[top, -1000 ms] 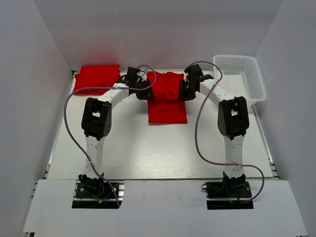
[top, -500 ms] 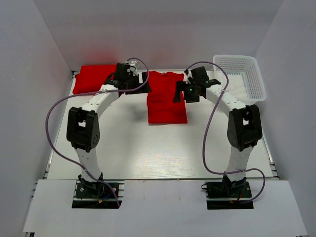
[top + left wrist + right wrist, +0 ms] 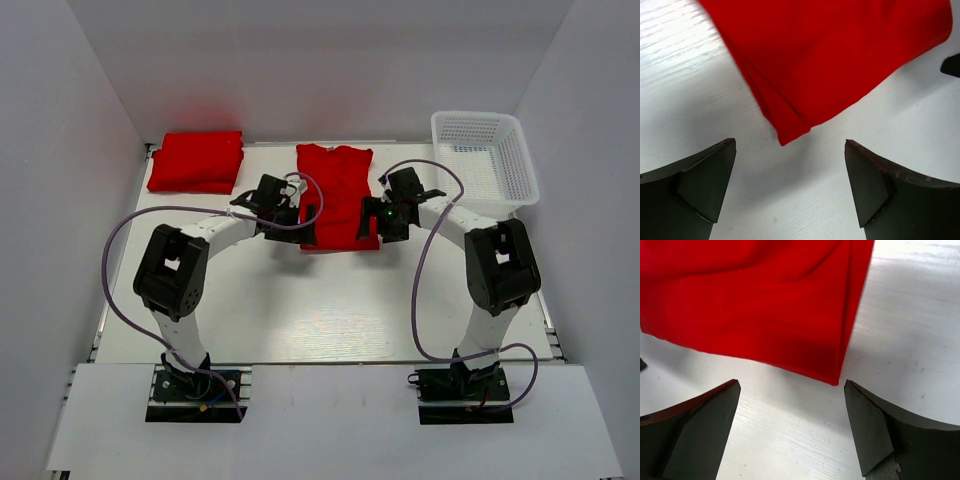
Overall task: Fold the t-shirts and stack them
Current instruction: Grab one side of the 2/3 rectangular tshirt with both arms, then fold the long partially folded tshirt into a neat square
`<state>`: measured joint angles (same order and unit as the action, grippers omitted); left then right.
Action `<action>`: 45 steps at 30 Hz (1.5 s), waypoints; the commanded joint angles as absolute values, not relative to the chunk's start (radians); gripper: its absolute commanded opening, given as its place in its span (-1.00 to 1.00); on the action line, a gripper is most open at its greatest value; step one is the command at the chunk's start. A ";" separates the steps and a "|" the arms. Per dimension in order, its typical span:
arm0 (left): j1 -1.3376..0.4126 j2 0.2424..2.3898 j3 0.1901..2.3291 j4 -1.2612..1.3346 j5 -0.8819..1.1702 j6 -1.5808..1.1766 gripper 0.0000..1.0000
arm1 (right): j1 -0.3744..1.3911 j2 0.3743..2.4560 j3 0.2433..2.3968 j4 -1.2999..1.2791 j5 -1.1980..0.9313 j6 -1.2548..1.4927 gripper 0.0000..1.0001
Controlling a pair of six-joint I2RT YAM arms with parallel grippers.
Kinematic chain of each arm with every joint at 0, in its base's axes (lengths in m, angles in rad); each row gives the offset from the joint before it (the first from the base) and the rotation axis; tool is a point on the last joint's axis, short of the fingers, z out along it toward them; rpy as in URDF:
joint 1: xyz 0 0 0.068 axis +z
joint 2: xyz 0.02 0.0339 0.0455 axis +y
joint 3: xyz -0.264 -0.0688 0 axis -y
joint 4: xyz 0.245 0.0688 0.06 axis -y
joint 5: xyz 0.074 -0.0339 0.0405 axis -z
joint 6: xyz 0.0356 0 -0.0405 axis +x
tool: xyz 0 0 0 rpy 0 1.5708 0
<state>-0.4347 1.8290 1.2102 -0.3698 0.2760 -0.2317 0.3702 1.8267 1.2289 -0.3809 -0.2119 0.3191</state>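
Note:
A red t-shirt [image 3: 338, 190] lies flat in the middle of the table as a long narrow strip, collar end away from me. A second folded red t-shirt [image 3: 195, 160] lies at the back left. My left gripper [image 3: 309, 226] is open and empty at the strip's near left corner, which shows between and just ahead of its fingertips in the left wrist view [image 3: 790, 75]. My right gripper [image 3: 368, 222] is open and empty at the near right corner, which shows ahead of its fingertips in the right wrist view [image 3: 755, 305]. Neither gripper touches the cloth.
A white plastic mesh basket [image 3: 503, 152] stands at the back right, with nothing showing in it. White walls close in the table on the left, back and right. Purple cables loop off both arms over the table.
Both grippers have let go of the shirt's far part and moved toward me along its sides to the near corners. The shirt still lies as a long narrow strip.

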 commanded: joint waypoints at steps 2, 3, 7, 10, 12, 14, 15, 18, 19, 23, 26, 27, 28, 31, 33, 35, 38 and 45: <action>-0.445 1.838 1.210 -0.331 0.241 -0.198 1.00 | 0.367 1.856 1.229 -0.314 -0.206 0.354 0.81; -0.445 1.847 1.210 -0.331 0.241 -0.198 1.00 | 0.364 1.861 1.226 -0.311 -0.204 0.353 0.81; -0.445 1.884 1.200 -0.321 0.241 -0.187 0.97 | 0.364 1.881 1.226 -0.305 -0.209 0.354 0.81; -0.445 1.893 1.180 -0.298 0.253 -0.178 0.93 | 0.364 1.899 1.220 -0.293 -0.213 0.356 0.81; -0.445 1.904 1.180 -0.265 0.270 -0.178 0.82 | 0.364 1.910 1.220 -0.295 -0.210 0.353 0.81; -0.445 1.927 1.180 -0.255 0.281 -0.178 0.68 | 0.365 1.917 1.221 -0.291 -0.212 0.354 0.81; -0.445 1.946 1.190 -0.264 0.299 -0.178 0.54 | 0.362 1.930 1.223 -0.291 -0.216 0.350 0.81; -0.454 1.947 1.171 -0.264 0.320 -0.178 0.18 | 0.364 1.930 1.213 -0.296 -0.236 0.356 0.78; -0.454 1.947 1.160 -0.264 0.333 -0.178 0.10 | 0.365 1.927 1.203 -0.290 -0.251 0.362 0.72; -0.463 1.889 1.103 -0.233 0.342 -0.187 -0.40 | 0.364 1.878 1.108 -0.265 -0.287 0.385 0.45; -0.463 1.879 1.083 -0.209 0.360 -0.187 -0.71 | 0.365 1.855 1.059 -0.229 -0.304 0.390 -0.32; -0.463 1.879 1.083 -0.209 0.360 -0.187 -0.80 | 0.365 1.853 1.057 -0.229 -0.304 0.393 -0.47; -0.463 1.879 1.083 -0.218 0.360 -0.196 -1.00 | 0.365 1.856 1.065 -0.238 -0.304 0.391 -0.62; -0.463 1.833 1.068 -0.232 0.360 -0.209 -1.00 | 0.370 1.817 1.057 -0.252 -0.311 0.384 -1.00; -0.463 1.786 1.031 -0.241 0.360 -0.231 -1.00 | 0.367 1.766 1.025 -0.252 -0.305 0.385 -1.00; -0.472 1.709 1.014 -0.262 0.360 -0.244 -1.00 | 0.367 1.680 1.009 -0.293 -0.278 0.379 -1.00; -0.483 1.608 0.980 -0.339 0.374 -0.270 -1.00 | 0.371 1.565 0.964 -0.360 -0.264 0.365 -1.00; -0.514 1.410 0.969 -0.501 0.483 -0.327 -1.00 | 0.377 1.349 0.899 -0.544 -0.300 0.373 -1.00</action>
<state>-0.5114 1.4876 0.9615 -0.4068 0.4240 -0.2897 0.3763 1.4036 0.9119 -0.4244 -0.2924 0.3786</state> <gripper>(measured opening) 0.028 0.012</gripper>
